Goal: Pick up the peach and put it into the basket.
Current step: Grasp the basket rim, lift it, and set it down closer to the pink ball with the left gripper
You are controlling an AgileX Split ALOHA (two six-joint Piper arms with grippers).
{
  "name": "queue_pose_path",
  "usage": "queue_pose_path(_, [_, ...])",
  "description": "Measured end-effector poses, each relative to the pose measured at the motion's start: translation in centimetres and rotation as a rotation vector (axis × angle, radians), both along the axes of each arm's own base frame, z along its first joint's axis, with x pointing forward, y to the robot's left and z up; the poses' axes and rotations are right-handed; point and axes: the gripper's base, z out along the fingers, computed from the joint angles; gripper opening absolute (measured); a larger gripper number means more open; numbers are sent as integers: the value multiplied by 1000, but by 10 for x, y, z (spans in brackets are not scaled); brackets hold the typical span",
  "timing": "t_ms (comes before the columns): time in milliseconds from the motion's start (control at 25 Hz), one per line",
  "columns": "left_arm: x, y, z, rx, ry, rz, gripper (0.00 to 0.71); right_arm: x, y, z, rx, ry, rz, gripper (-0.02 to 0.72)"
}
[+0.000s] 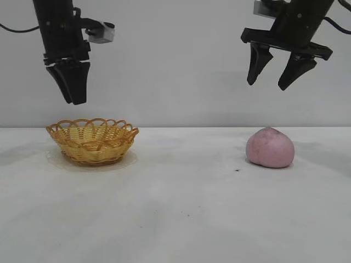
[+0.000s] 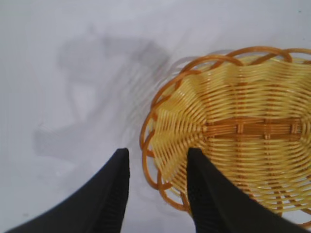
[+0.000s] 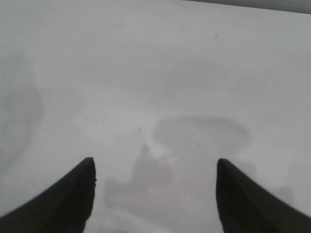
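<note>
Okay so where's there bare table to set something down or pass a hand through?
The widest free stretch is the white table between the basket and the peach, and all of the near side in front of them. The left gripper hangs above the basket, the right gripper above the peach, both open.

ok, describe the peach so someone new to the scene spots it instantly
On the white table, look below the right gripper, far from the wicker basket. The peach is the lone dull pink, matte, rounded lump there, the only thing not woven or yellow.
</note>
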Motion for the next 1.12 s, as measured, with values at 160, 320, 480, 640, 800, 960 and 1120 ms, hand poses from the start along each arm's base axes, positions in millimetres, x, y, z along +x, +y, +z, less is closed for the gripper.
queue_pose_path(160, [1,-2,-9,-11,19,-7,277,0,0,0,-2,-1,3,454])
queue_pose_path(320, [2,-2,-20,-7,41,-11,277,0,0,0,-3,-2,5,454])
queue_pose_path(480, [4,-2,-32,-3,56,-19,277,0,0,0,-5,-3,8,454])
queue_pose_path(640, [5,-2,-43,4,75,-36,133,0,0,0,-5,-3,8,454])
queue_pose_path(800, [5,-2,-45,6,79,-37,61,0,0,0,-6,-4,11,454])
queue_pose_path(960, [8,-3,-40,2,63,-28,61,0,0,0,-7,-5,13,454])
queue_pose_path(1120, [12,-3,-29,-5,24,-26,117,0,0,0,-8,-5,13,454])
